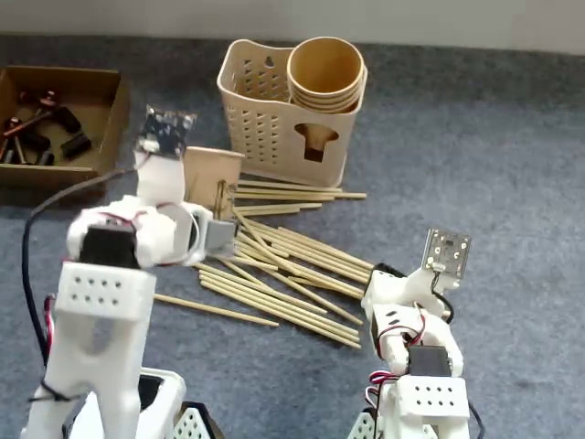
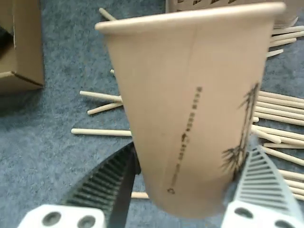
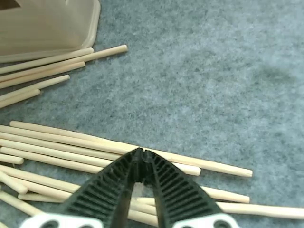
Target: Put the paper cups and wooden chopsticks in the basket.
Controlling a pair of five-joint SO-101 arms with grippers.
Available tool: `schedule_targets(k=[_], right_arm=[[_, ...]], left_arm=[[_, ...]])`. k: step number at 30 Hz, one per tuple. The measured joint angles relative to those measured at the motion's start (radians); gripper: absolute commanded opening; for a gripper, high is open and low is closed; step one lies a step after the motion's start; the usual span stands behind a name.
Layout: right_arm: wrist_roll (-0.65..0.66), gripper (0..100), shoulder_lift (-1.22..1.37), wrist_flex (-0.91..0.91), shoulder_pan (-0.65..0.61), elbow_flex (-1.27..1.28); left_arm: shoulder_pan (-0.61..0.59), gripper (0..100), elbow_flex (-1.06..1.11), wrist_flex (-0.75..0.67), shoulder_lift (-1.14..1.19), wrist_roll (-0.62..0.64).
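My left claw point(image 2: 191, 145) pinches 1 paper cup point(image 2: 190, 95) low on its body, close to the narrow base, with the black ribbed finger point(image 2: 116, 178) on one side and the pale ribbed finger point(image 2: 256, 173) on the other. The cup is plain tan paper with a rolled rim, a straight seam running down its wall, a line of small dark print beside that seam, and a dark, bamboo-like ink drawing near my pale finger. Its wide mouth points away from my wrist, toward the basket point(image 1: 265, 123). From the high view the cup sits just in front of the basket's near wall, over the upper edge of the scattered wooden chopsticks point(image 1: 283, 265). The basket is cream plastic with rows of small slots and a cut-out handle, and a nested stack of cups point(image 1: 325, 71) of the same tan colour stands upright in its right-hand end. The chopsticks are pale, bare wood, lying loose on the grey carpet point(image 1: 494, 155), a few in a flat row against the basket's foot and most in a fan between my 2 arms. My right claw point(image 3: 141, 154) is pressed together tip to tip, low over the right end of that fan. A cardboard box point(image 1: 102, 91) holding small dark parts sits at the far left.
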Motion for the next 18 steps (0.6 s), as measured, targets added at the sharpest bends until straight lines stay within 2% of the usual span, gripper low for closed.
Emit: schedule_targets(k=[10,18], right_arm=[[0.0,0.5,0.0,0.0,0.0,0.0],[0.0,0.5,0.0,0.0,0.0,0.0]], left_arm=[[0.132,28,0.577,-0.39,-0.427,0.034],[0.143,28,0.783,-0.434,-0.744,0.035]])
